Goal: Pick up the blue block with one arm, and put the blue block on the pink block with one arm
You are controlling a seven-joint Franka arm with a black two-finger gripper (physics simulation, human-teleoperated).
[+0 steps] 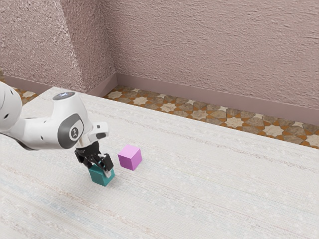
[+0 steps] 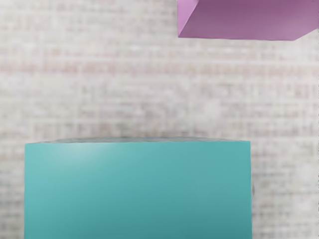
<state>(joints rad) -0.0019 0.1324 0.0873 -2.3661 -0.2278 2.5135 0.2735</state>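
the blue block [image 1: 101, 178] is a small cube of a teal, blue-green shade, with plain matte faces and sharp edges; in the exterior view its near faces read a little darker than its top. it sits low on the pale, wood-grained table [image 1: 209, 189], toward the exterior view's left, and a thin dark shadow lines its far edge in the wrist view, where the blue block [image 2: 137, 191] looms large right beneath the hand, its top face smooth with a faint pale sheen toward one corner. the pink block [image 1: 130, 157] is a cube of about the same build, lilac-pink with a lighter top, standing just beside the blue one on the exterior view's right and a bit farther back, the two apart with bare table between them; in the wrist view the pink block [image 2: 244, 20] lies ahead of the blue one across a strip of table. the white arm [image 1: 47, 132] comes in from the exterior view's left, its last links bent downward so the black gripper [image 1: 98, 167] points down onto the top of the blue block, tilted slightly. the jaws stand around the block's upper part, but whether they press on its sides i cannot tell. behind the table run a star-patterned tiled floor [image 1: 224, 114] and a rough pinkish wall [image 1: 214, 45].
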